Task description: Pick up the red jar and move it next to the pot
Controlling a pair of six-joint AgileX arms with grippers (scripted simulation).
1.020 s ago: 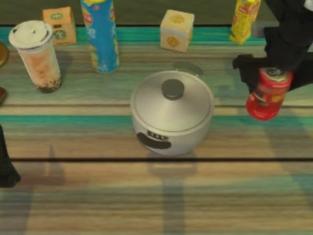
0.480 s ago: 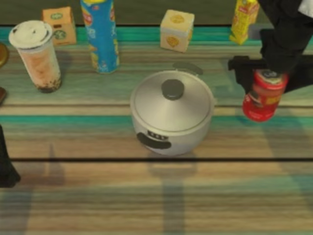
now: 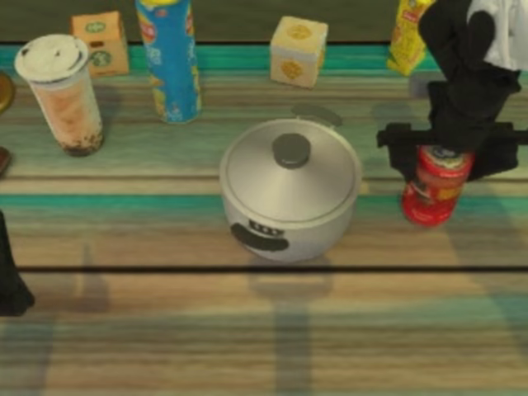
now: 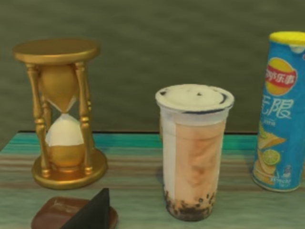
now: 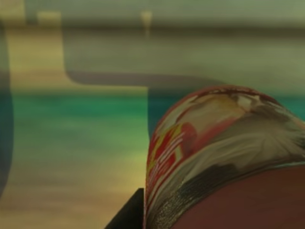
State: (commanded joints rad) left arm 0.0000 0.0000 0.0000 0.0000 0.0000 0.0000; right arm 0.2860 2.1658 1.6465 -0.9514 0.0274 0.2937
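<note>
The red jar (image 3: pixel 435 186) hangs slightly tilted just right of the pot (image 3: pixel 289 186), a small gap between them. My right gripper (image 3: pixel 451 153) comes down from above and is shut on the jar's lid end. The right wrist view is filled by the jar's label and dark band (image 5: pixel 224 157), with one black fingertip (image 5: pixel 131 212) against its side. I cannot tell whether the jar's base touches the table. The pot is silver-grey with a domed lid, a dark knob and a black oval mark. My left gripper (image 3: pixel 8 285) is parked at the table's left edge.
Along the back stand a milk-tea cup (image 3: pixel 62 95), a green-marked box (image 3: pixel 101 41), a tall blue can (image 3: pixel 169 58), a cream box (image 3: pixel 299 49) and a yellow carton (image 3: pixel 412 33). A gold hourglass (image 4: pixel 59 114) and a brown disc (image 4: pixel 52 210) sit at the far left.
My right gripper has carried the red jar leftward towards the pot and lower, and the jar has come closer to upright. The left arm has not moved.
</note>
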